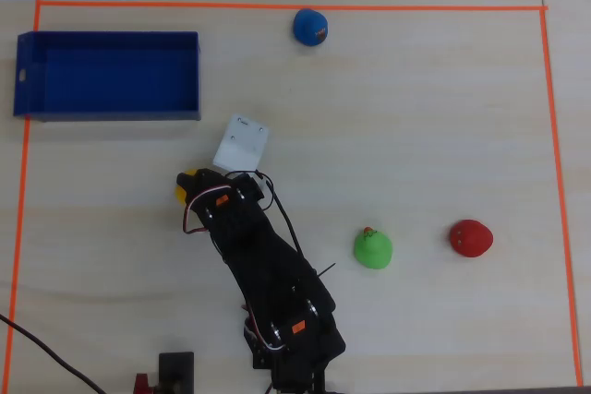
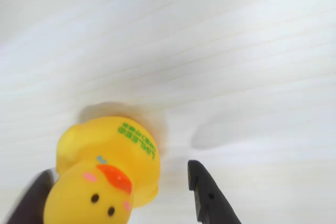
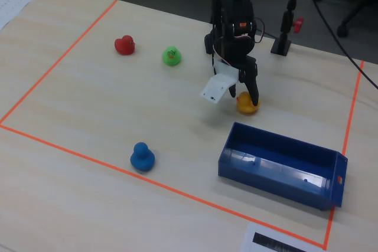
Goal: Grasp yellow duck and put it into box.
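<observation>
Table [image 1: 416,117]: pale wood-grain top, with an orange tape line [image 1: 277,6] marking a rectangle around the work area.
Box [image 1: 106,76]: dark blue, low-walled and empty; it sits at the upper left of the overhead view, well apart from the duck. In the fixed view [image 3: 283,166] it lies in front of the arm, nearer the camera.
Arm [image 1: 268,283]: black, reaching from the bottom edge of the overhead view up and to the left, with a white plate at its tip.
Gripper [image 2: 126,203]: lowered to the table over the duck, its jaws spread wide. In the wrist view one dark finger [image 2: 210,198] stands clear to the right of the duck with bare table between them; the other shows only at the lower left corner, close against the duck's side. Whether it touches is unclear.
Yellow duck [image 2: 105,171]: on the table between the two fingers, nearer the left one in the wrist view, face toward the camera, green lettering on its body. In the overhead view [image 1: 185,186] only a sliver shows at the arm's left edge.
Green toy [image 1: 373,248]: right of the arm, on the table.
Red toy [image 1: 471,237]: further right.
Blue toy [image 1: 310,27]: near the top tape line.
</observation>
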Robot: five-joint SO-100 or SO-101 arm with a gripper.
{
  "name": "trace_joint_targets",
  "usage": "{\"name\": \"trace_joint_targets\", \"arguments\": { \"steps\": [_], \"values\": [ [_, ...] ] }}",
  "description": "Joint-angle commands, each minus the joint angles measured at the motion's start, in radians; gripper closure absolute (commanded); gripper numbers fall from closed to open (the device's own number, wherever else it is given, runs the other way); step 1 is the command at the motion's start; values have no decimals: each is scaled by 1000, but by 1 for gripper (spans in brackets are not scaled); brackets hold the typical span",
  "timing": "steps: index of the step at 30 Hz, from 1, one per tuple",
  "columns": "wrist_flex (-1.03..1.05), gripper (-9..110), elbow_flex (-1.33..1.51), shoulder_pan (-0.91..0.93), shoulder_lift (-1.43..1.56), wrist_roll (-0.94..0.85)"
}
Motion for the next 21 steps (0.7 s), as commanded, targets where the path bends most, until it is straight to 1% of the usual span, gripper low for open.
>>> {"name": "trace_joint_targets", "arguments": {
  "steps": [1, 2, 7, 10, 12, 15, 18, 21],
  "values": [
    [-43, 93, -8, -9, -3, 26],
    [-46, 101, -8, -9, -3, 37],
    [-8, 101, -17, 8, 51, 48],
    [130, 101, -106, 67, 135, 28],
    [270, 101, -225, 107, 202, 12],
    [468, 101, -474, 120, 249, 20],
    [603, 101, -756, 103, 149, 55],
    [660, 101, -948, 74, -15, 74]
  ]
}}
